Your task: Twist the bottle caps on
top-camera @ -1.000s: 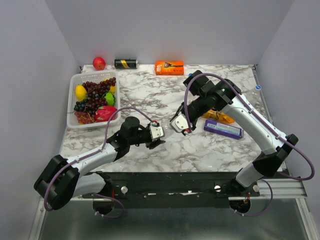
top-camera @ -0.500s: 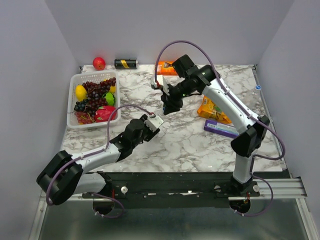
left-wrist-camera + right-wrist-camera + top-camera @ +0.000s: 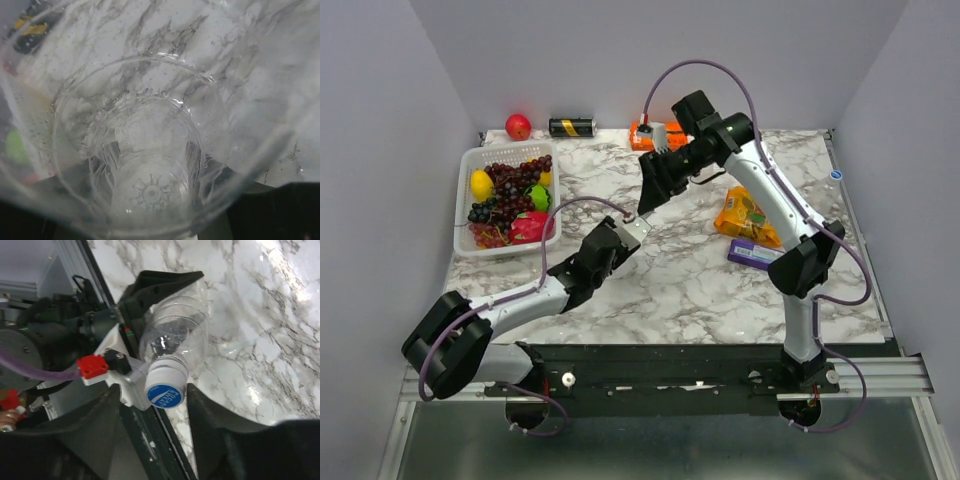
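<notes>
A: Top view: a second ago the right fingers (image 3: pixel 650 195) were low centre, beside the left ones. Now they're a little further up-frame, still beside the left fingers (image 3: pixel 625 235), which drifted slightly up-frame over the bench (image 3: pixel 710 290).
B: See what the left holds?
A: Too transparent to pick out there, probably still gripped. Left wrist: the bottle (image 3: pixel 150 150) fills the frame, base lower centre, left fingers clamped on it.
B: Right wrist?
A: The cap (image 3: pixel 164 392) sits on the neck, centre frame. Right fingers are spread wide either side, touching nothing, so just released.
B: I'd judge this cap is on. Tightness, can't tell.
</notes>
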Controlling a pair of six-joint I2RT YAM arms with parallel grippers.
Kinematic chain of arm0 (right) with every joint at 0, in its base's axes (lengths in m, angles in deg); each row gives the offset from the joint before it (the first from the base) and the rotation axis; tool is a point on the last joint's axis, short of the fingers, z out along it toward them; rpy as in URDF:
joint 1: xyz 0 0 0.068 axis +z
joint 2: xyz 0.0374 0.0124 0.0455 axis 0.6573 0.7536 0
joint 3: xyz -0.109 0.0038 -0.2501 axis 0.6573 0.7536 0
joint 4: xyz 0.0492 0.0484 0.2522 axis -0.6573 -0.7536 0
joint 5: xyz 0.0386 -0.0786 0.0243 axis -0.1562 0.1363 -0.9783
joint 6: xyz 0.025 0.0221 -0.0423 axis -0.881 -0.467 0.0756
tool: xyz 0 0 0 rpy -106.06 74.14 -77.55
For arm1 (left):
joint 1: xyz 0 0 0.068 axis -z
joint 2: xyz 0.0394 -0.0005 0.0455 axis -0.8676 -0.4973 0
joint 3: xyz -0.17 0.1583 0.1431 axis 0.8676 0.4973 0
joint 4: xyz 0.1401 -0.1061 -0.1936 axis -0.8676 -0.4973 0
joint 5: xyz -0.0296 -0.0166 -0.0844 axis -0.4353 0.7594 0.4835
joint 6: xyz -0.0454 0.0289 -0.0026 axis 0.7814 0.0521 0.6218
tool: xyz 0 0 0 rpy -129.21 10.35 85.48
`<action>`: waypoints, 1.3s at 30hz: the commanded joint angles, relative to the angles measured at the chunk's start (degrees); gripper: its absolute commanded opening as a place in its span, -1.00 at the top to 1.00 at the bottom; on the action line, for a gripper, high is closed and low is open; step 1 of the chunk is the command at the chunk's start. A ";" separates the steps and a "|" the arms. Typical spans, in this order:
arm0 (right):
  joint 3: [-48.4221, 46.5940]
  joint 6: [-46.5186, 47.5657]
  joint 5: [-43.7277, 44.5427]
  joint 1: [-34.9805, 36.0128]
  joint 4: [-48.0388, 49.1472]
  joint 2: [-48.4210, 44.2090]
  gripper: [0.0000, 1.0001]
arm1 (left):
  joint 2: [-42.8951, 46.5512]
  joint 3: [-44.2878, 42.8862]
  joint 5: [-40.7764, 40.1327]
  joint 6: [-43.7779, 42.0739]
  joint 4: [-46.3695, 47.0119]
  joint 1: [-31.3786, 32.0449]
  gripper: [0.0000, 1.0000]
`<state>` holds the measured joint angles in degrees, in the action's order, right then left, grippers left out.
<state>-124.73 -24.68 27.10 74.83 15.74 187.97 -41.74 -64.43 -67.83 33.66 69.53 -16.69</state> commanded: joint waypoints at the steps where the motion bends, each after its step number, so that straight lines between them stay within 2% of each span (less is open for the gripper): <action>1: -12.75 2.45 -5.44 -2.78 -4.15 -1.52 -0.41 | 5.21 -0.22 12.75 -0.48 0.01 -0.59 1.00; 3: -12.26 6.47 -7.36 -4.72 -2.40 -5.54 -0.46 | 7.32 1.02 20.07 -1.70 -4.80 -0.68 1.00; 4: -10.60 9.11 -8.50 -5.86 -1.78 -7.48 -0.47 | 7.76 1.11 26.19 -1.80 -6.31 -0.77 1.00; 5: -5.01 12.97 -9.12 -5.96 -1.60 -10.20 -0.47 | 8.73 0.76 30.95 -2.41 -7.89 -1.20 1.00; 6: -1.73 25.10 -10.96 -5.96 -2.38 -15.71 -0.47 | 9.17 0.24 35.27 -3.54 -12.61 -1.56 1.00; 7: 2.91 32.70 -12.54 -5.88 -2.74 -19.68 -0.47 | 9.35 -0.55 38.88 -4.51 -14.40 -1.91 1.00; 8: 12.09 39.92 -12.99 -5.44 -2.65 -23.20 -0.47 | 9.61 -1.95 44.31 -5.39 -17.02 -2.70 1.00; 9: 17.67 52.69 -10.65 -4.83 -1.09 -26.63 -0.47 | 9.61 -2.84 46.54 -6.01 -20.71 -3.31 1.00; 10: 22.07 58.74 -9.23 -3.78 -0.29 -33.53 -0.48 | 9.53 -3.72 48.91 -7.23 -22.66 -4.01 1.00; 12: 32.68 73.82 -5.99 -2.54 2.43 -38.94 -0.50 | 8.82 -6.00 51.65 -11.62 -27.39 -4.81 1.00; 15: 39.67 82.58 -3.34 -0.43 7.18 -44.50 -0.51 | 8.56 -7.50 53.23 -17.67 -31.18 -5.34 1.00; 22: 39.79 87.36 -1.48 6.59 9.65 -42.05 -0.47 | 6.80 -11.63 54.91 -26.31 -37.61 -5.78 1.00; 26: 38.38 92.36 -2.80 8.01 6.41 -39.85 -0.41 | 5.93 -13.39 55.08 -26.76 -37.88 -5.95 1.00; 30: 35.49 101.40 -3.59 8.27 -2.53 -37.30 -0.38 | 5.57 -13.92 55.52 -25.18 -36.39 -6.22 1.00; 33: 33.55 104.14 -3.77 8.28 -5.81 -34.93 -0.33 | 5.57 -14.10 55.70 -24.83 -35.77 -6.22 1.00; 39: 34.33 104.15 -3.15 8.80 -3.18 -33.78 -0.22 | 5.92 -14.19 55.70 -24.82 -34.81 -6.22 1.00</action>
<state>-89.65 76.83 24.26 82.85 13.64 153.59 -36.00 -76.72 -14.10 8.99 33.53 -22.68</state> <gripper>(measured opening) 0.628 0.626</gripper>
